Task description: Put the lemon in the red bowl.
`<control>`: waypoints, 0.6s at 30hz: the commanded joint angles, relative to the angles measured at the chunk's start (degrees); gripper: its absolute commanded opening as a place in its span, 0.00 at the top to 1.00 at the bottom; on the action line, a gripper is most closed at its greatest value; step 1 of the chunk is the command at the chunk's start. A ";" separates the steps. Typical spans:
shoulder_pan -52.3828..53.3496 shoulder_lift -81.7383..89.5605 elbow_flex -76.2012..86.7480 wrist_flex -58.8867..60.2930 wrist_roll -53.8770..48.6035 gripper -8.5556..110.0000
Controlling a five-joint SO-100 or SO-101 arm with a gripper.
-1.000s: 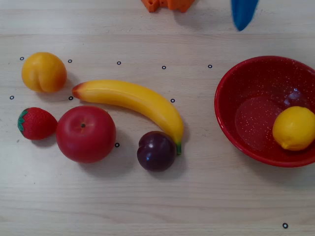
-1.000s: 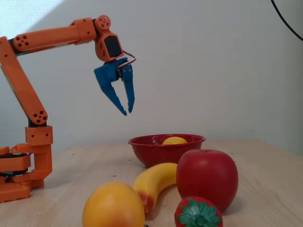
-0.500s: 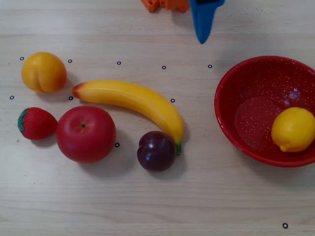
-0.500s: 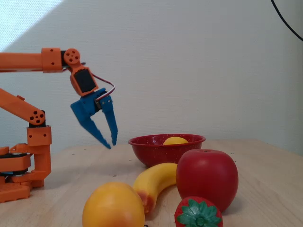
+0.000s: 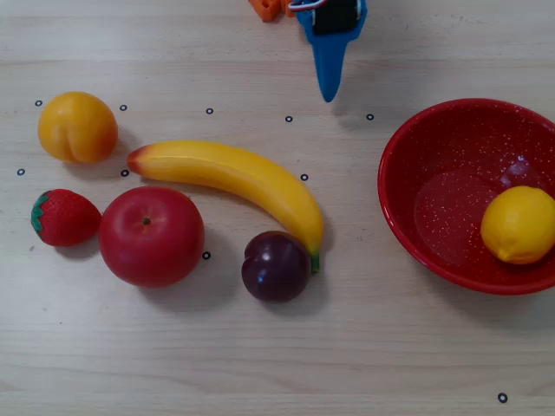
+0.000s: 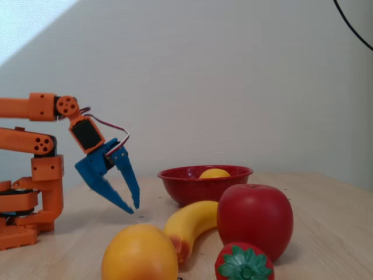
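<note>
Inside the red bowl [image 5: 408, 204], well to the right of the claw [image 5: 328, 91] in the overhead view, the lemon [image 5: 519, 224] rests against the bowl's right-hand wall. It touches nothing but the bowl.

Change over the last second — the claw has left the space above the bowl. One second ago it hung high and near the bowl's rim in the fixed view; it now sits low, close to the table [image 6: 326, 204] and near the arm's own base [image 6: 23, 216], with the bowl well beyond its tips. In the overhead view its blue tip has shifted leftward along the top edge.

Claw state: the two blue fingers [image 6: 129, 184] stand a little apart, a narrow gap between the tips in the fixed view, and nothing is held between them [image 6: 132, 208].

Lemon state: it has barely shifted in the bowl across the same interval and appears settled.

Assessment — the placement looks complete. The arm appears to be withdrawing toward its rest pose, and no further handling of the lemon seems required. The banana [image 5: 234, 178], apple [image 5: 151, 236] and plum [image 5: 275, 266], below the claw in the overhead view, lie where they did.
</note>
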 commanded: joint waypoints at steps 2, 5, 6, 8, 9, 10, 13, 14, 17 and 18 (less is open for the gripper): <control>-2.11 6.68 1.32 -3.25 2.55 0.93; -3.78 11.78 6.06 -5.45 3.16 0.93; -4.22 12.92 7.21 -5.80 3.43 0.93; -5.19 15.12 8.96 -5.80 3.69 0.93; -5.71 16.00 9.76 -5.89 3.69 0.93; -6.15 17.14 10.55 -5.89 3.78 0.93; -7.82 19.42 11.69 -5.45 2.99 0.93; -7.91 19.95 11.69 -4.66 2.81 0.93; -8.17 20.39 11.69 -4.22 1.49 0.93; -8.17 20.39 11.69 -4.22 0.97 0.93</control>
